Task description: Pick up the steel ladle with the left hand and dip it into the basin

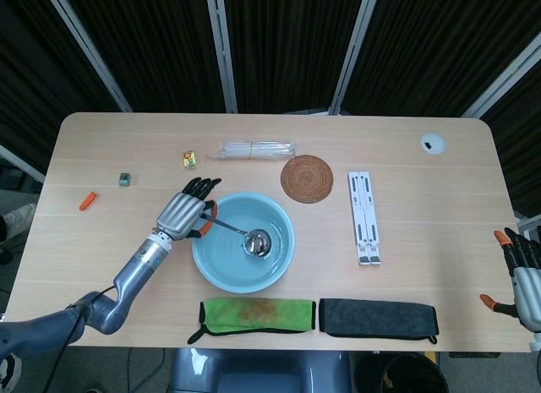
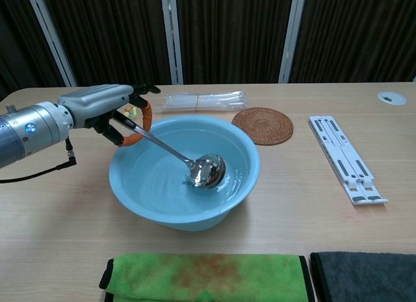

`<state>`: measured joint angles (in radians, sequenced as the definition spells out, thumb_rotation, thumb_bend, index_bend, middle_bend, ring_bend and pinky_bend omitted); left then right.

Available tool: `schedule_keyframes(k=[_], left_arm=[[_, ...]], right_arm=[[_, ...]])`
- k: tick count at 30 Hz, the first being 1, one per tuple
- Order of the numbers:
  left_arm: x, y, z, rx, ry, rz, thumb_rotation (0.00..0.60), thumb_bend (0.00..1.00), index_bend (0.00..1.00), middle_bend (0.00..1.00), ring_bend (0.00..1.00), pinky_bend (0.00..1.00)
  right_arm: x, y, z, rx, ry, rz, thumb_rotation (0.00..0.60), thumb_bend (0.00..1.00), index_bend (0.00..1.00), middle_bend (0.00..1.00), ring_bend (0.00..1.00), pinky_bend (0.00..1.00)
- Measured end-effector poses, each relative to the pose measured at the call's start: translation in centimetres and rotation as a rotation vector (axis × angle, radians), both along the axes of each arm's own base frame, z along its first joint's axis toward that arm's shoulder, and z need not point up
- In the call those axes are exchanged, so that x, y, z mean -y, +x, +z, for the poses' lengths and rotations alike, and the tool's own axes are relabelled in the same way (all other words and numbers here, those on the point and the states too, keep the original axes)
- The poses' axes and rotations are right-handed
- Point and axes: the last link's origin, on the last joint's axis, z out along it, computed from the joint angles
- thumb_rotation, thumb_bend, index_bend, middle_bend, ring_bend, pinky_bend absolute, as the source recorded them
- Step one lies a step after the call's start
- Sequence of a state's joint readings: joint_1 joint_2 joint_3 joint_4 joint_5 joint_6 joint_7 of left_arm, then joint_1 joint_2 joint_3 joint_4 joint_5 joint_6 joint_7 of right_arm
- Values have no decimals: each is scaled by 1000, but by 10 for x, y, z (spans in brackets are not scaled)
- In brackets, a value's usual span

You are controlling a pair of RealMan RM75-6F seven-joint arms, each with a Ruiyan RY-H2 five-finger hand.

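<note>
Your left hand (image 1: pixel 183 213) sits just left of centre in the head view, at the left rim of the basin (image 1: pixel 281 258), with its orange-tipped thumb and finger pinching the handle of the ladle (image 1: pixel 233 230). The steel handle slopes down and to the right from the hand, and the bowl of the ladle is low inside the basin, near its middle. In the chest view it looks to be at the water and close to the bottom — you cannot tell from either view whether it touches the bottom. The same hand shows at the upper left of the chest view (image 2: pixel 107 104), above the basin's left edge (image 2: pixel 120 178).

Your right hand (image 1: pixel 524 275) shows only at the lower right edge of the head view, off the table edge, fingers spread apart and holding nothing.

Around the basin: a round woven mat (image 1: pixel 307 178) just above and to the right, a white folding stand (image 1: pixel 363 216) further right, and a clear plastic packet (image 1: pixel 256 149) along the top. At the bottom of the frame a green cloth (image 1: pixel 257 315) lies beside a dark cloth (image 1: pixel 378 318) — side by side, just apart. At the far left lie a small orange piece (image 1: pixel 86 200) and a small dark block (image 1: pixel 124 180).
</note>
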<state>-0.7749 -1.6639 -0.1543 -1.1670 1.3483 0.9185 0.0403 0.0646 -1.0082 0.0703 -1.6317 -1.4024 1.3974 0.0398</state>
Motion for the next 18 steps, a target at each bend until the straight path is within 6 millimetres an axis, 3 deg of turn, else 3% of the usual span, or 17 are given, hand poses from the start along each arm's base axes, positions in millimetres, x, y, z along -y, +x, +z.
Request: schedule_keyframes(k=[8, 18], left_arm=[[7, 4, -3, -6, -24, -14, 600, 434, 598, 0, 0, 0], [11, 5, 8, 5, -77, 21, 600, 433, 604, 0, 0, 0]], right_arm=[[0, -1, 1, 2, -5, -1, 600, 0, 0, 0, 0, 0], [0, -1, 2, -1, -14, 1, 600, 0, 0, 0, 0, 0]])
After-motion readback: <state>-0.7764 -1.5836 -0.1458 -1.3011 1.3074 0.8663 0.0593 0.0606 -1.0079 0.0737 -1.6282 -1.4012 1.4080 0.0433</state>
